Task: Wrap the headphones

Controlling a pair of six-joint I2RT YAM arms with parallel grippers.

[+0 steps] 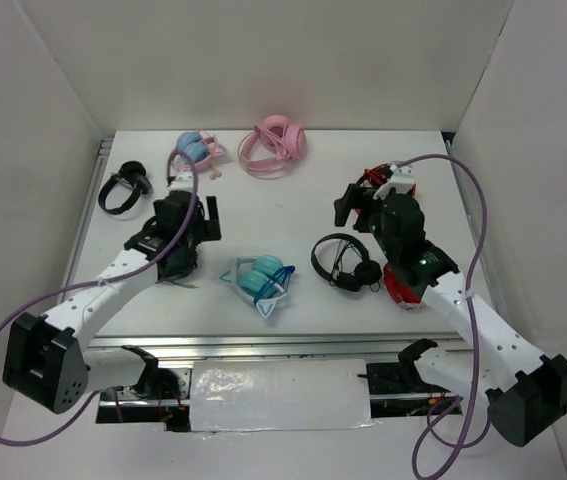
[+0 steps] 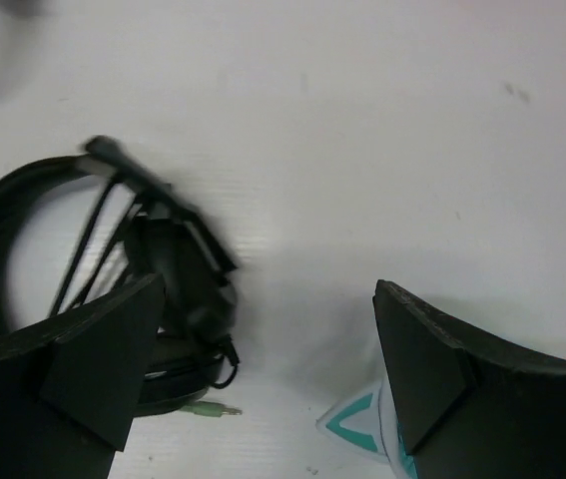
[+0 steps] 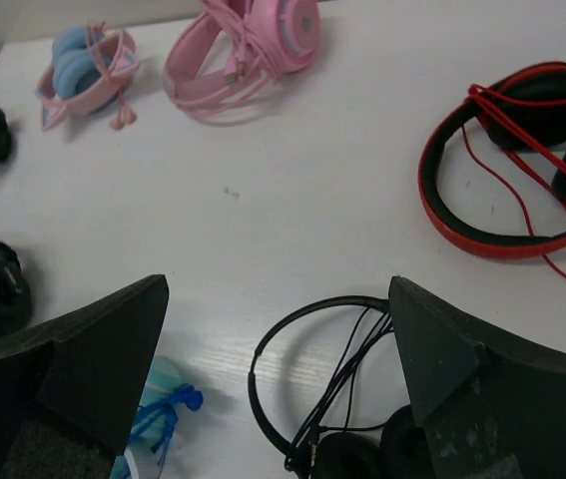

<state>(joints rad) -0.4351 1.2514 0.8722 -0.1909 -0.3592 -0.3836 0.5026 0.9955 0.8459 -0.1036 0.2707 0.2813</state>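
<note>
The headphones [image 1: 260, 282] are teal with a pale cat-ear band and lie mid-table, a dark-blue cable bundled on them. My left gripper [image 1: 195, 218] hovers open just left of and behind them. In the left wrist view only a teal cat ear [image 2: 354, 423] shows by the right finger, and the left gripper [image 2: 268, 284] holds nothing. My right gripper [image 1: 349, 206] stands open to the right of and behind the headphones. In the right wrist view the right gripper [image 3: 278, 284] is empty, and the headphones [image 3: 161, 391] peek past its left finger with the blue cable [image 3: 171, 407].
A thin black pair [image 1: 347, 262] lies right of the teal one. A red pair [image 3: 518, 170] sits by the right arm. An all-pink pair [image 1: 275, 145] and a pink-banded pair with blue cups [image 1: 195, 150] are at the back. Black pairs lie at the far left [image 1: 123, 187] and under the left gripper [image 2: 113, 269].
</note>
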